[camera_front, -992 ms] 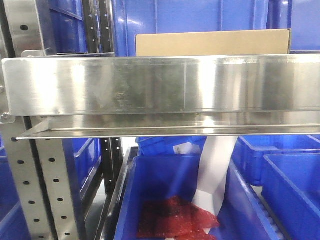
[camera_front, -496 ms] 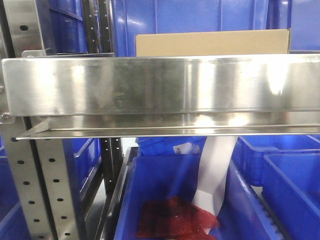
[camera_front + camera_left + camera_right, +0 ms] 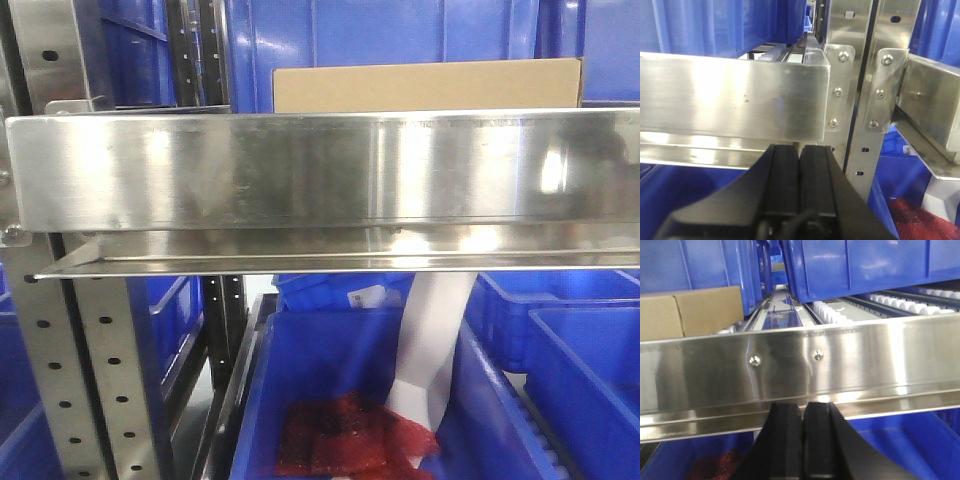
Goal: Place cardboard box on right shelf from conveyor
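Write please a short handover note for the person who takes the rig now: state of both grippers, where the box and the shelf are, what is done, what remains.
Left gripper: shut, empty, in front of the neighbouring shelf's steel lip.
Right gripper: shut, empty, just below the right shelf front lip.
Cardboard box: behind the shelf's lip, in front of the blue bins; only its top shows. The right wrist view shows it up on the shelf's level, left of the gripper.
Conveyor: roller tracks in the right wrist view, right of the box.
Done: the box appears placed and released.
Left: confirm it sits stably, then back both arms away.
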Tool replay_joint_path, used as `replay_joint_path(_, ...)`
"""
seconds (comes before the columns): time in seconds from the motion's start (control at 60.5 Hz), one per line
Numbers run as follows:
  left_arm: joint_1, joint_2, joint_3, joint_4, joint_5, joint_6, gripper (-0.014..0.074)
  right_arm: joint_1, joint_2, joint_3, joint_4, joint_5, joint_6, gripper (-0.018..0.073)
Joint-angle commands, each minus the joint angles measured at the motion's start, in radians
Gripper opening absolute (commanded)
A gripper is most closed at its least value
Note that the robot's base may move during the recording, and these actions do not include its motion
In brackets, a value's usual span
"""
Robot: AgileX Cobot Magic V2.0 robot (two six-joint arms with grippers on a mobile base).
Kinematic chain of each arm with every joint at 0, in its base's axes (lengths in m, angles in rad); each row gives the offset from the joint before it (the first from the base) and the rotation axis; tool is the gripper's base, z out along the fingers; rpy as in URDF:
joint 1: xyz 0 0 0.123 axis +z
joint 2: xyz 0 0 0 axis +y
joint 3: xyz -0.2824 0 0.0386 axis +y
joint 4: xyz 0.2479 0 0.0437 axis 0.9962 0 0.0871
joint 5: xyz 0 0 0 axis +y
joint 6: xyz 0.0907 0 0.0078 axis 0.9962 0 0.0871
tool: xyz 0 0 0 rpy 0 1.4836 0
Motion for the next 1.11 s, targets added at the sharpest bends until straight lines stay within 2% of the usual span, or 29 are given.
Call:
replay_joint_path(0.0, -0.002, -0.015, 0.008, -0.006, -0.085, 0.000, -0.0116, -0.007, -0.020, -0.006, 0.000, -0.075, -0.010, 0.0025)
replay_joint_path(1.091, -0.002, -0.015, 0.008, -0.006, -0.085, 0.000, -0.0116, -0.007, -0.020, -0.006, 0.000, -0.074, -0.010, 0.0025)
